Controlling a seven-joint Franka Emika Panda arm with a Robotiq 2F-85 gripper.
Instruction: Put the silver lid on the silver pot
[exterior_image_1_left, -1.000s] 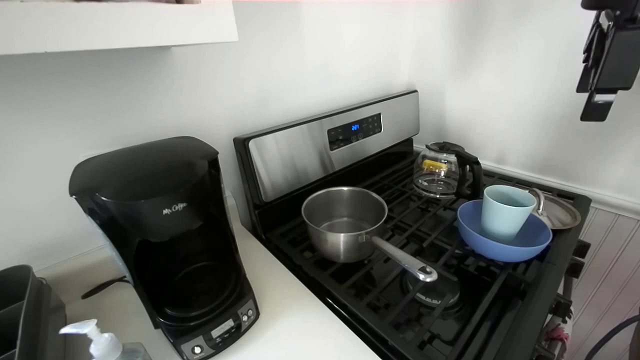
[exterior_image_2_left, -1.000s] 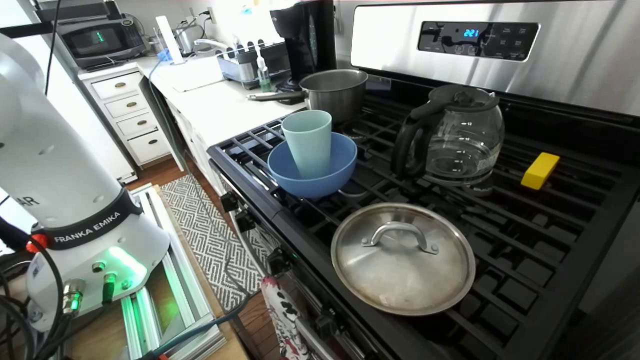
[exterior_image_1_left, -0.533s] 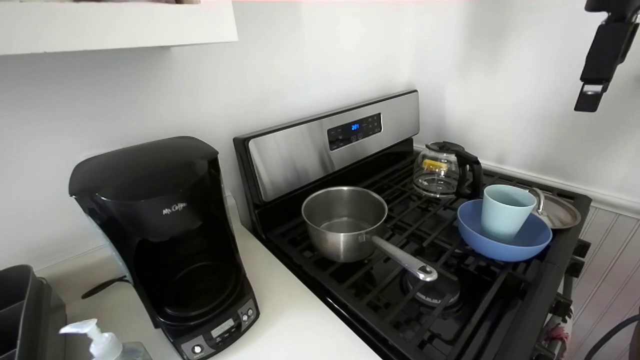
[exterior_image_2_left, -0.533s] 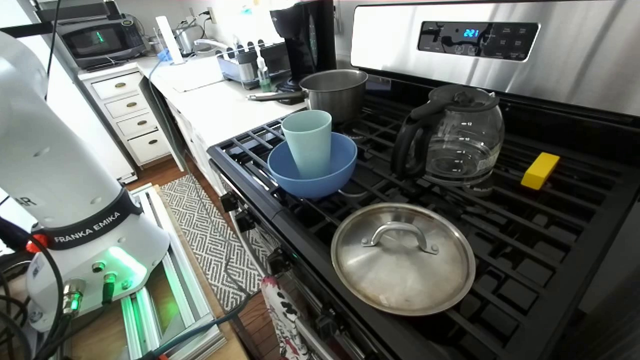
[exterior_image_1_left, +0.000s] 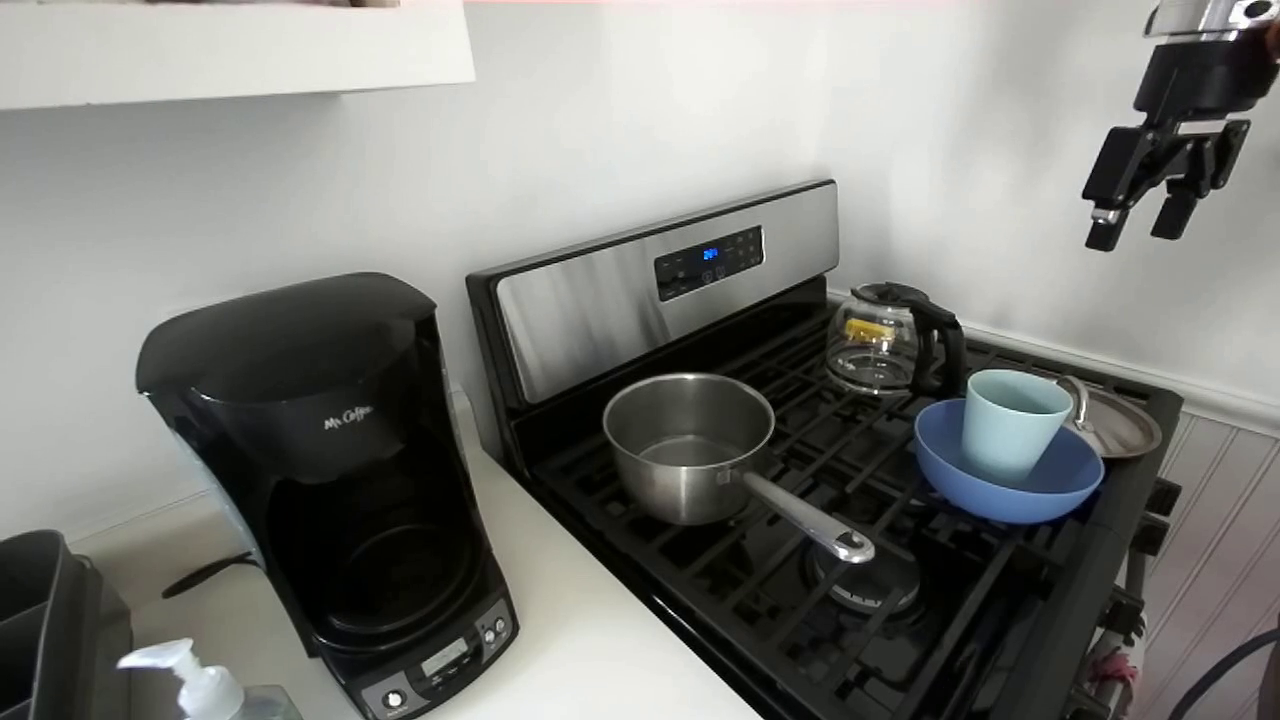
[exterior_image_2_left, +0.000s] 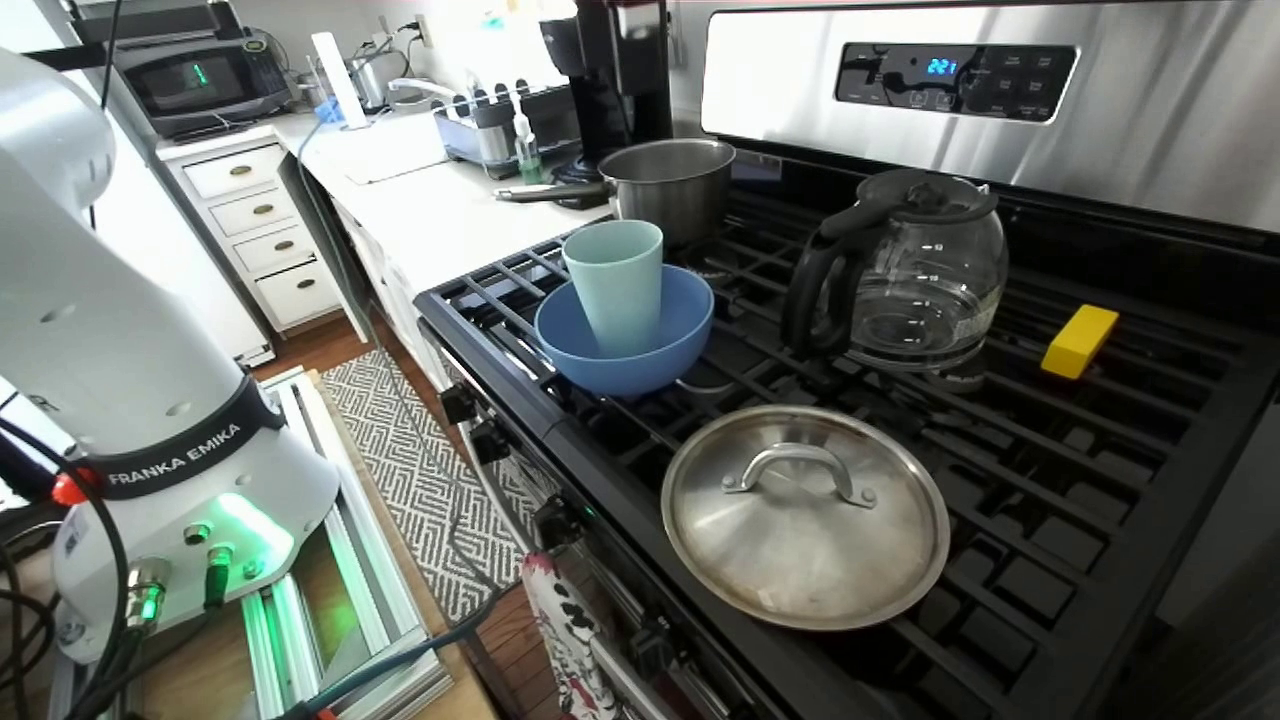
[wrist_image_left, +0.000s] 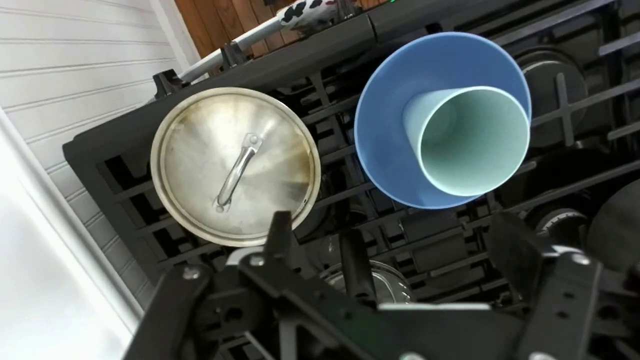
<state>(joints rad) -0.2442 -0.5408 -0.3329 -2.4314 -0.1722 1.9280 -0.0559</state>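
The Robotiq gripper (exterior_image_1_left: 1139, 232) hangs high above the gas stove (exterior_image_1_left: 850, 460), its two fingers (exterior_image_1_left: 1104, 237) spread with a wide gap between the tips; the wrist view shows the same spread. Well below it, beyond the picture-left finger in the wrist view, the silver lid (wrist_image_left: 210, 155) lies on the stove, its arched metal handle (wrist_image_left: 236, 174) facing up.

In an exterior view the silver saucepan (exterior_image_1_left: 688, 490) stands uncovered on the stove, lower than the gripper and far to its picture-left, its long handle (exterior_image_1_left: 800, 515) pointing out on the gripper's side. The lid and the saucepan are well apart.

Also below the gripper, past the gap between its fingertips in the wrist view, sits a blue bowl (wrist_image_left: 382, 130) with a pale turquoise cup (wrist_image_left: 470, 142) standing inside it. The glass coffee carafe (exterior_image_1_left: 885, 350) is lower than the gripper too and to its picture-left in an exterior view; in the wrist view its black handle (wrist_image_left: 357, 265) seems to show between the fingers, though that part is dim. Farther from the gripper than the saucepan, a Mr. Coffee machine (exterior_image_1_left: 300, 400) stands on the white counter (exterior_image_1_left: 600, 640).
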